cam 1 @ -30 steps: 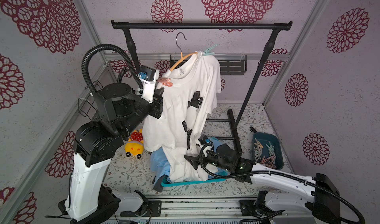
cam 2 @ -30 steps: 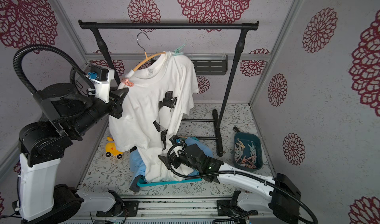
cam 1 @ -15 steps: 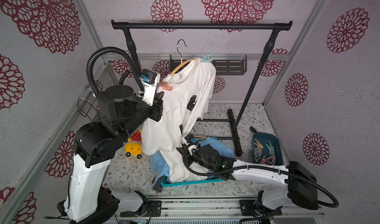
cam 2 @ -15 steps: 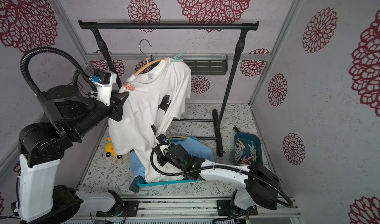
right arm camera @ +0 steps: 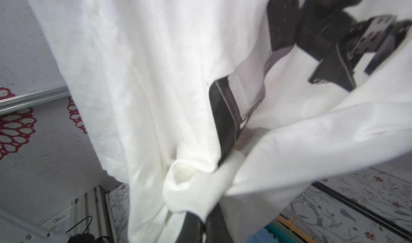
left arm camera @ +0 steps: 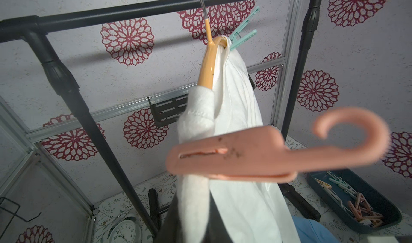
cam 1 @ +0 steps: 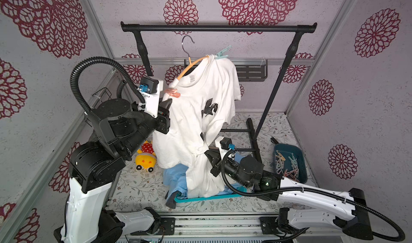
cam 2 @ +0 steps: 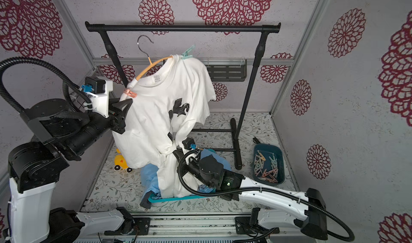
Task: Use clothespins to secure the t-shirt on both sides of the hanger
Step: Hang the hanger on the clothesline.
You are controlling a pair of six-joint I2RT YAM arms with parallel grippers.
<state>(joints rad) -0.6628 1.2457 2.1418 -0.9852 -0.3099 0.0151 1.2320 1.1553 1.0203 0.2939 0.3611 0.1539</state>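
Note:
A white t-shirt (cam 1: 196, 110) with a black print hangs on an orange hanger (cam 1: 196, 62) whose metal hook (cam 1: 186, 42) sits below the rail. A pink clothespin (cam 1: 172, 93) grips the near shoulder, and a mint green clothespin (cam 1: 223, 52) grips the far one. My left gripper (cam 1: 167, 101) is shut on the shirt-covered hanger end just below the pink clothespin (left arm camera: 256, 157). Lower down, my right gripper (cam 1: 207, 153) is shut on a bunched fold of the t-shirt (right arm camera: 200, 181). Its dark fingers (right arm camera: 196, 226) pinch the cloth in the right wrist view.
The black clothes rack (cam 1: 218, 27) stands behind the shirt, its foot (cam 1: 252, 137) on the floor. A dark blue bin (cam 1: 299, 157) with loose clothespins sits at the right. A yellow toy (cam 1: 146, 159) and a teal tray (cam 1: 200, 198) with blue cloth lie below the shirt.
My right gripper has shut on the t-shirt's lower part and drawn it up. The hanger and the left gripper swayed slightly with the shirt.

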